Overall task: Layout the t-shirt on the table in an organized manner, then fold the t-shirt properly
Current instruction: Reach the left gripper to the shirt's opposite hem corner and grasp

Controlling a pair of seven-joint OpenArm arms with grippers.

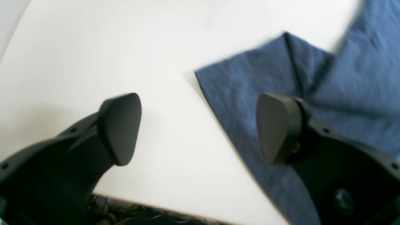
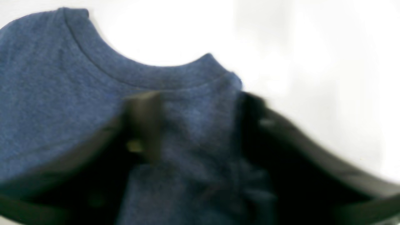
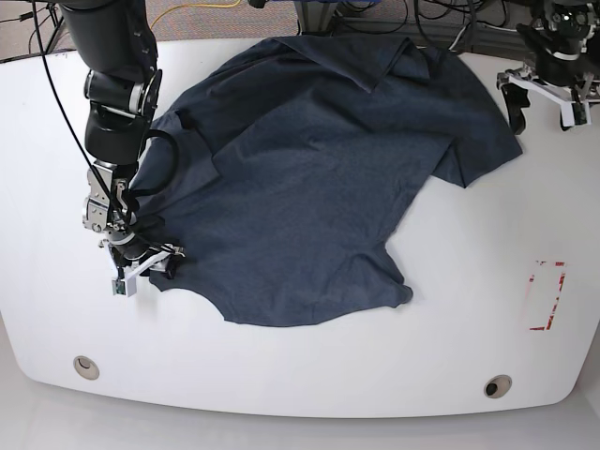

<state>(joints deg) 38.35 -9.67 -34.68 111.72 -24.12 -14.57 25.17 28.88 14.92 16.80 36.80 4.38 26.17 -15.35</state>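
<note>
The navy t-shirt [image 3: 309, 187] lies rumpled across the white table [image 3: 281, 375], with no lettering showing. My right gripper [image 3: 148, 265] is at the shirt's left edge by the neck opening. In the right wrist view, which is blurred, the gripper [image 2: 200, 125] has its jaws partly apart on either side of a ridge of shirt fabric [image 2: 47, 78] just below the ribbed collar [image 2: 150, 75]. My left gripper [image 3: 542, 114] is open and empty at the far right corner. In the left wrist view it [image 1: 198, 125] hangs over the bare table [image 1: 93, 47] and the shirt's edge [image 1: 250, 78].
A red-outlined rectangle mark [image 3: 547, 295] is on the table at right. Two metal grommets [image 3: 85, 367] [image 3: 498, 385] sit near the front edge. Cables [image 1: 140, 215] hang beyond the table edge in the left wrist view.
</note>
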